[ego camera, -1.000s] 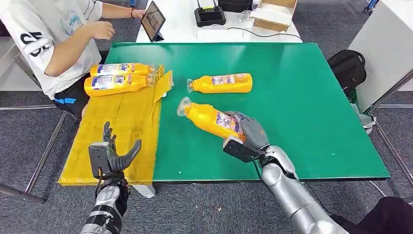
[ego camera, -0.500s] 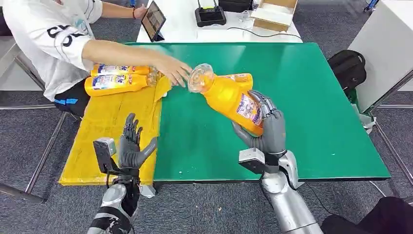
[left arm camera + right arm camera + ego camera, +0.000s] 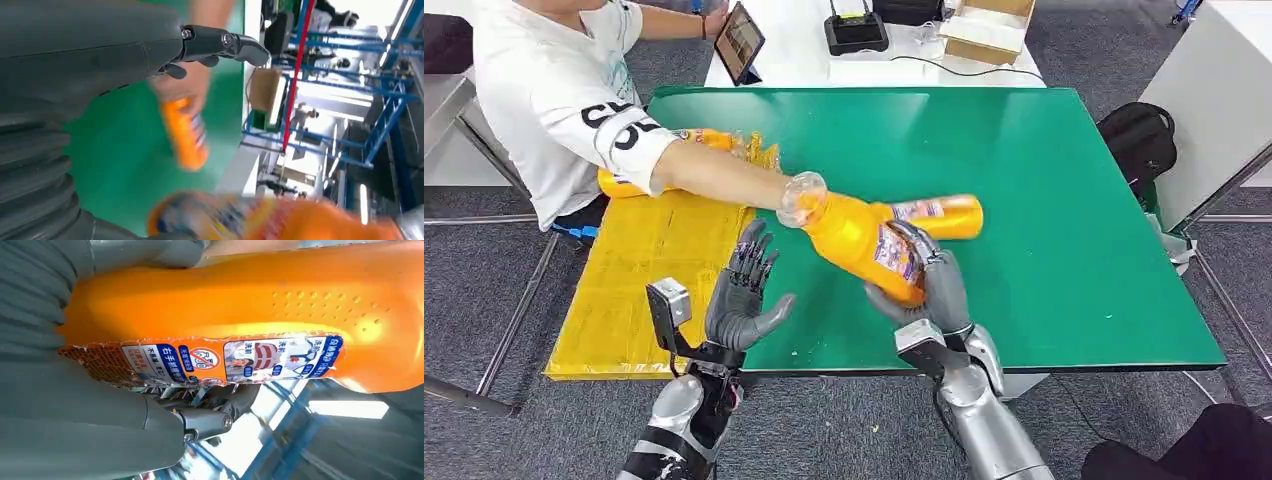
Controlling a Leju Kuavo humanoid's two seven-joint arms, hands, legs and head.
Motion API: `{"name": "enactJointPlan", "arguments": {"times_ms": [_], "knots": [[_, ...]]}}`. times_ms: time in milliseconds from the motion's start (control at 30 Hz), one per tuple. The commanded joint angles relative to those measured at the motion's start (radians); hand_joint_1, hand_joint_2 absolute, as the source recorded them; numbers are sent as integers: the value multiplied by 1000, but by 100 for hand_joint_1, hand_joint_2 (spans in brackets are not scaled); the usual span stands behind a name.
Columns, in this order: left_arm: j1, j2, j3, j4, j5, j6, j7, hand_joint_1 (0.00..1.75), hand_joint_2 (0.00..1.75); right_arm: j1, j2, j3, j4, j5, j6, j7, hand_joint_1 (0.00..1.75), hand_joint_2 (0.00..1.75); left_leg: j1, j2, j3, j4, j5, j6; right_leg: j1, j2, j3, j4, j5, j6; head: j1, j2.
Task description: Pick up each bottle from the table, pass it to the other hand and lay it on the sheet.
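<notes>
The right hand (image 3: pixel 929 285) has its fingers (image 3: pixel 921 243) clamped around the lower body of an orange plastic bottle with a clear cap (image 3: pixel 854 235), holding it up off the green table (image 3: pixel 1024 180). The bottle tilts, its cap end pointing away from those fingers toward the robot's left side. In the right wrist view the same bottle (image 3: pixel 240 315) lies against the palm, its blue-and-white label next to the dark fingers (image 3: pixel 205 422).

The left hand (image 3: pixel 744 295) is raised just beside the cap end of the held bottle, palm turned toward it, fingers (image 3: pixel 752 250) spread apart and holding nothing.

A person in a white shirt (image 3: pixel 554 90) reaches an arm (image 3: pixel 724 180) across the table, and the hand goes out of sight behind the held bottle's cap. A second orange bottle (image 3: pixel 949 212) lies on the table just beyond the right hand's fingers; the left wrist view shows the person's hand on it.

Beyond the left hand's fingers lies the yellow sheet (image 3: pixel 654 270), spread over the table's edge. At its far end more orange bottles (image 3: pixel 619 182) lie partly hidden behind the person's arm.
</notes>
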Motion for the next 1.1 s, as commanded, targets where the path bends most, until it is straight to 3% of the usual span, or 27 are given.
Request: {"name": "enactJointPlan", "arguments": {"times_ms": [33,467,1100], "knots": [[-36,37,-78,37,-94,57,-27,0,175,-116,64,60,299,-8,17,-1,175,175,1,5,7,-1,-3,1,1,3,6,-1,-1,-3,0,0],[-66,13,-86,105,-138,72,-12,0,175,-213,162,278,529,97,88,99,175,175,1,4,6,-1,-3,0,2,3,5,-1,-2,-4,0,0],[-99,-3,-41,189,-70,32,23,0,175,-206,190,384,623,118,109,103,175,175,2,0,5,0,-2,1,2,-1,5,0,-2,-3,0,0]]}}
